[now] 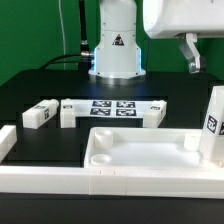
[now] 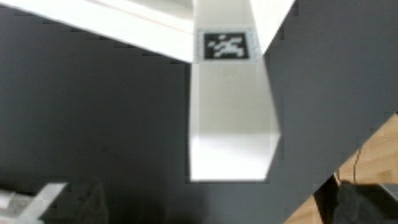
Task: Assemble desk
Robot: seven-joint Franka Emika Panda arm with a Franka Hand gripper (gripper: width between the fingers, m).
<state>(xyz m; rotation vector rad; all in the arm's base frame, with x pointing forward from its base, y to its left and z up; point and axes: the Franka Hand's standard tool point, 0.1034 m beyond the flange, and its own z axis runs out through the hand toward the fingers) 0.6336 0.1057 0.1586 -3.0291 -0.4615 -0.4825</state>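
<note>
Jaws hang apart and empty, partly cropped, near a leg point(image 1: 214, 125) cut off likewise.

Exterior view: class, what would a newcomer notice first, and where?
The white tabletop fills the front of the black table, with one tagged leg upright at its end on the exterior view's right. The open, empty gripper hangs higher up on that side. Behind lie the marker board and, toward the exterior view's left, a loose leg.
</note>
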